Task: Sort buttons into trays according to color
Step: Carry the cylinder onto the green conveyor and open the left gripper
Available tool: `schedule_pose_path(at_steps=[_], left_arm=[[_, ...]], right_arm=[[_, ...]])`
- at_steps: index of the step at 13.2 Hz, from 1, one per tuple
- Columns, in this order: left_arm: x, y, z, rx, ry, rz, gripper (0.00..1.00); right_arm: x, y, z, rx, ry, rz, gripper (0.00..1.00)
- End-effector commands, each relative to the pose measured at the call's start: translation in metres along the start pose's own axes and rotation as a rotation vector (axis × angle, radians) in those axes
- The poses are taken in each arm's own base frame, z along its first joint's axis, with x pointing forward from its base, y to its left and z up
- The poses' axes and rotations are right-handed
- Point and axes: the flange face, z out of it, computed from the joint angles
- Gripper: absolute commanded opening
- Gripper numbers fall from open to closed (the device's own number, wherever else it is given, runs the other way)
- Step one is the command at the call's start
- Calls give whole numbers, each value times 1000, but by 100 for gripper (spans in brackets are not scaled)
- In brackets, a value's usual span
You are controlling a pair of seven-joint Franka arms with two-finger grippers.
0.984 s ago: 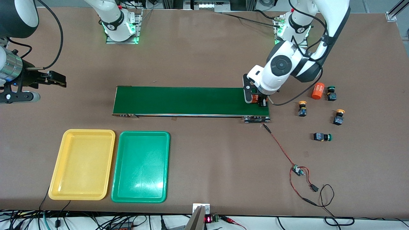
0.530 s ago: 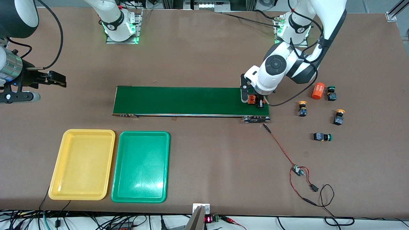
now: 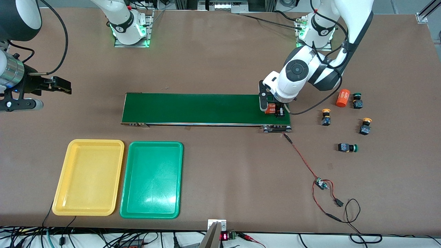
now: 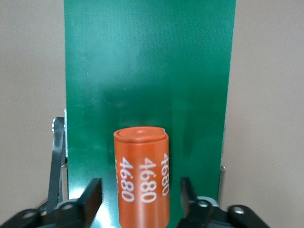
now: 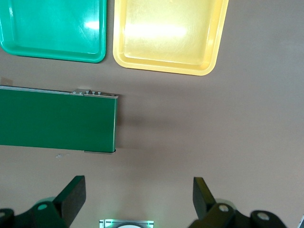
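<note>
My left end effector (image 3: pixel 274 111) sits low over the conveyor belt (image 3: pixel 193 109) at the left arm's end, fingers (image 4: pixel 93 192) spread wide on either side of an orange cylinder (image 4: pixel 141 176) printed 4680. There is a gap on each side, so I'm not gripping it, and it lies on its side on the belt. That one isn't a button, so it counts for nothing here.

The buttons are all out on the tabletop toward the left arm's end: a yellow-capped button (image 3: pixel 326 117) just off the belt's end, another yellow one (image 3: pixel 365 126) farther out, a green-capped button (image 3: pixel 356 100) beside a second orange cylinder (image 3: pixel 342 98), and a green one lying on its side (image 3: pixel 347 148).

I'd judge these light, rigid plastic pieces, unlikely to crush. The domed caps look smooth and likely to slip, so I'd pinch the squarish dark body under the cap, across its flat faces. The tipped one may roll or twist as I close.

My right end effector (image 5: pixel 137 192) waits wide open over bare tabletop at the right arm's end. The yellow tray (image 3: pixel 71 200) and green tray (image 3: pixel 150 214) hold nothing.
</note>
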Motion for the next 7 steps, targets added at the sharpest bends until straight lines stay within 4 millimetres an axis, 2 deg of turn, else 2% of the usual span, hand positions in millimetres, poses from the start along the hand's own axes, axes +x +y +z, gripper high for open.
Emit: schedule_pose_path(at_steps=[1, 3, 4, 6, 7], left_arm=[[1, 0, -16, 33, -17, 17, 100], [-5, -1, -42, 52, -40, 4, 100], [-15, -6, -56, 77, -39, -17, 100], [-77, -40, -79, 113, -24, -150, 100], [-95, -51, -84, 127, -17, -191, 100]], right_arm=[[0, -1, -4, 13, -1, 1, 100], [0, -2, -4, 13, -3, 0, 100], [0, -2, -4, 13, -3, 0, 100], [0, -1, -4, 15, -4, 3, 100], [0, -1, -4, 15, -4, 3, 100]])
